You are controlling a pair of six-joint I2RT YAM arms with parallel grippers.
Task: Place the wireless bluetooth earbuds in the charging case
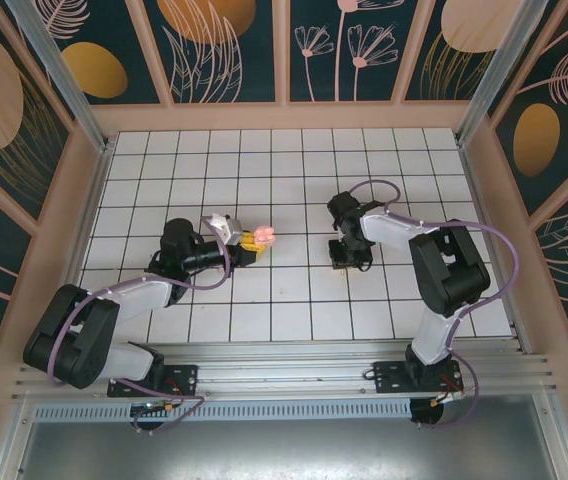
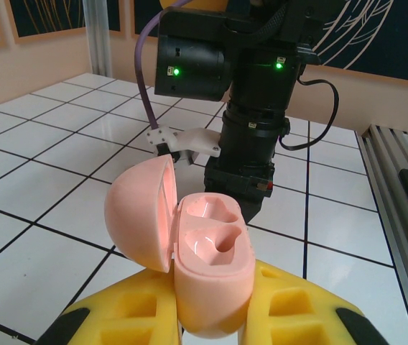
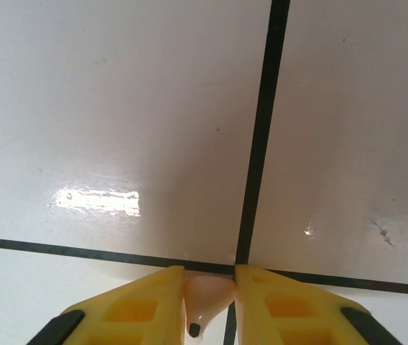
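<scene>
The charging case (image 2: 211, 266), pale pink and egg-shaped, is clamped upright between the yellow fingers of my left gripper (image 2: 211, 316), which is shut on it. Its lid (image 2: 141, 215) hangs open to the left, and both pinkish hollows inside are empty. From above, the case (image 1: 264, 237) sits left of the table's centre. My right gripper (image 1: 349, 255) points straight down at the table, about one and a half grid squares to the right of the case. Its yellow fingers (image 3: 139, 305) press on both sides of one small pink earbud (image 3: 205, 298) that lies on a black grid line.
The white gridded table (image 1: 294, 170) is fenced by pale frame walls with dark floral panels. An aluminium rail (image 1: 294, 360) runs along the near edge by the arm bases. The right arm's black wrist (image 2: 251, 108) stands close behind the open case.
</scene>
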